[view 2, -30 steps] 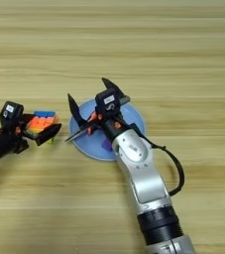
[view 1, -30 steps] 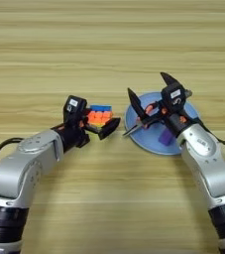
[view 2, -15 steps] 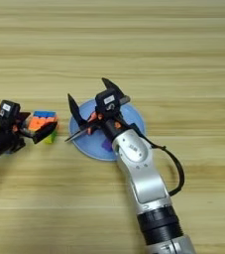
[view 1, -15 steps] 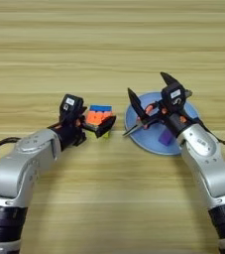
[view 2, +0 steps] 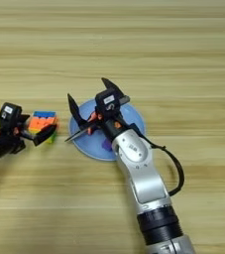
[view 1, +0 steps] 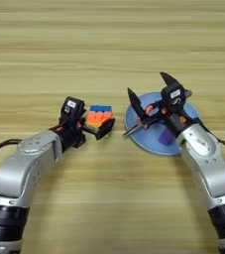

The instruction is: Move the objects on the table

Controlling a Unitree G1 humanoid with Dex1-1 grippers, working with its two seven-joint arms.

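The puzzle cube point(view 1: 98, 118), orange on top with a blue far face, sits left of centre on the table point(view 1: 109, 44). My left gripper point(view 1: 95, 124) is open around it; one black finger point(view 1: 104, 129) lies across its near side and the other is hidden behind it. The cube rests on the wood. My right gripper point(view 1: 146, 85) hovers over a blue plate point(view 1: 143, 142) just right of the cube, its two fingers spread wide open and holding nothing.
A small purple block point(view 1: 165, 137) lies on the blue plate, beneath my right wrist. The plate's left rim is about a finger's width from the cube. Bare planks run across the far half of the table.
My left gripper has shifted slightly; the cube has stayed in place. The right arm has stayed still and open.
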